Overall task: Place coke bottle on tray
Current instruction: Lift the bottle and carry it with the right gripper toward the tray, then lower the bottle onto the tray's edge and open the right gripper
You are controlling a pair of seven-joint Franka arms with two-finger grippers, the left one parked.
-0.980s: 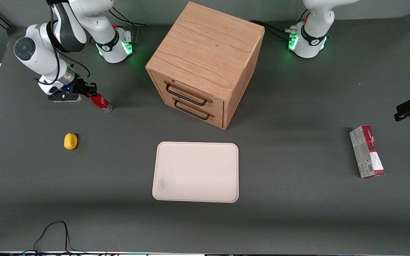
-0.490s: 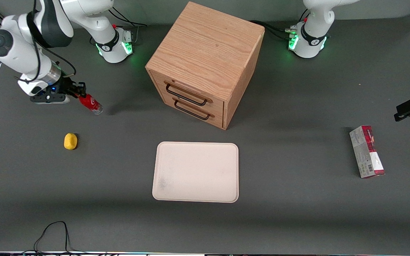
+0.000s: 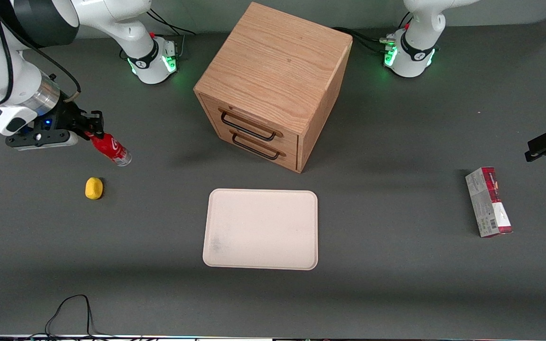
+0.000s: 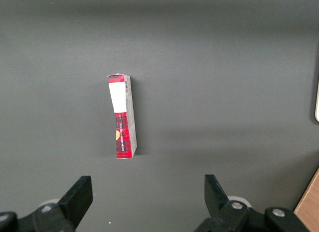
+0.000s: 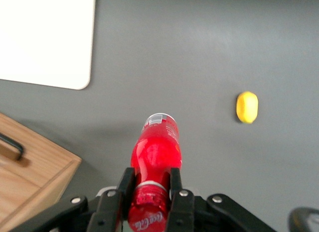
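Front view: gripper clamps the coke bottle aloft, cap hidden between fingers; tray lies apart.

Front view: we look down steeply on the whole desk.
Right wrist view: close, facing down past the gripper; shares the tray.
Left wrist view: downward, over the carton.

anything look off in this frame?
Nothing damaged or spilled. The coke bottle hangs tilted in the tool, gripped near its cap, above the table toward the working arm's end; the tray holds nothing.
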